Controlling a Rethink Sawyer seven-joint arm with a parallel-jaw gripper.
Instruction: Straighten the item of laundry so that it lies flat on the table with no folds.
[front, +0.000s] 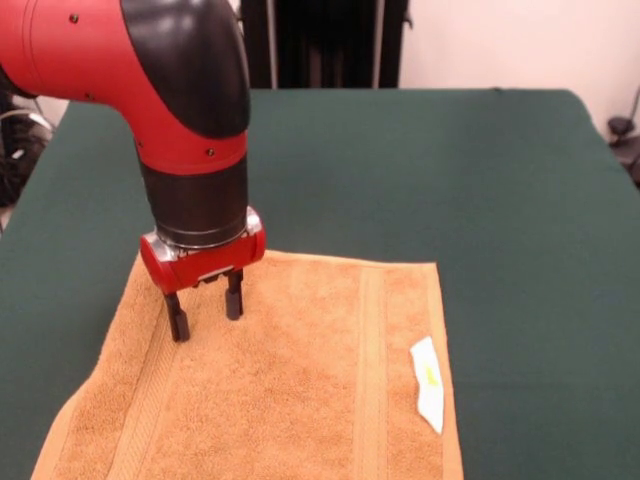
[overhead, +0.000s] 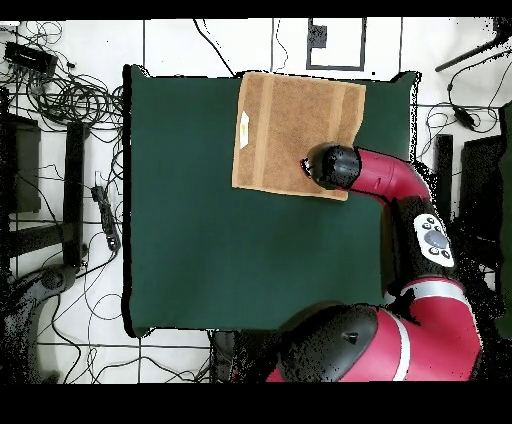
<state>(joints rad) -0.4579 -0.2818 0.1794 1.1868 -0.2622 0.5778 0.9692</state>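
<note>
1. My gripper (front: 206, 312) hangs straight down with its two fingers (front: 178, 322) almost fully open and nothing between them. The tips are at or just above the pile of the towel (front: 300, 390); I cannot tell whether they touch it.

2. Directly under me is the towel's corner region, beside a woven band (front: 150, 395) that runs along the nearer short end. From the overhead camera the same spot sits by the towel's edge closest to my base, my wrist covering it.

3. Spreading away from me, the towel (overhead: 295, 125) looks nearly flat already. One edge beside me seems to ripple slightly, and the corner under my wrist is hidden.

4. I judge the cloth to be light, soft and limp. It will drape and bunch if pushed, and drag easily over the felt-like table (front: 520, 200).

5. The best hold is a pinch at an edge or corner, where the hem gives thickness, then a low pull outward.

6. Farther off lie the second band (front: 372, 360) and the white care tag (front: 428, 385), lying loose on top.
</note>
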